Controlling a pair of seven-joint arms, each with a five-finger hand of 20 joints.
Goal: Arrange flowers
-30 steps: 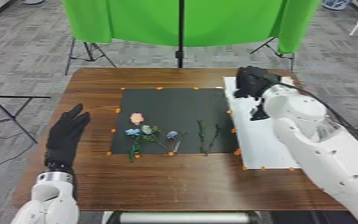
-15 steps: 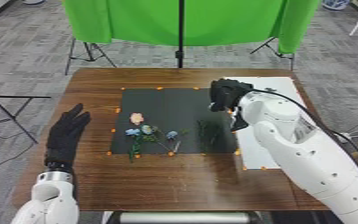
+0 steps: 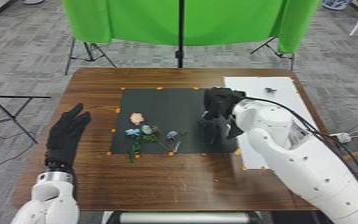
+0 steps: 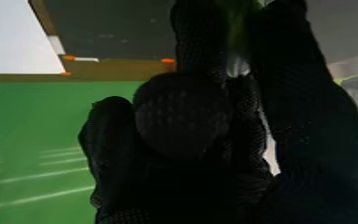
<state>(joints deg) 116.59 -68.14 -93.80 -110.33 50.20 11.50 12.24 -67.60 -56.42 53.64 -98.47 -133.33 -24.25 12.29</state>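
In the head view my right hand (image 3: pixel 222 102) is over the right side of the black mat (image 3: pixel 162 105), above dark green stems (image 3: pixel 213 134) that it partly covers. A pink flower (image 3: pixel 136 118), a pale blue flower (image 3: pixel 133 132) and a purplish-blue flower (image 3: pixel 172 135) lie lower left on the mat, with a green stem (image 3: pixel 135 147) below. A small dark piece (image 3: pixel 270 90) rests on the white sheet (image 3: pixel 269 107). My left hand (image 3: pixel 67 131) is at the table's left, fingers straight. In the right wrist view, a blurred green strip (image 4: pixel 238 27) shows between straight fingers of my right hand (image 4: pixel 198 165).
Orange markers line the mat and sheet on the brown table (image 3: pixel 184 187). The white right arm crosses the sheet's lower right part. Beyond the far edge stand a green cloth (image 3: pixel 131 22) and a black pole (image 3: pixel 181 45).
My right hand has moved left and nearer from the far part of the white sheet to above the mat's stems, uncovering the small dark piece. The left hand has stayed still.
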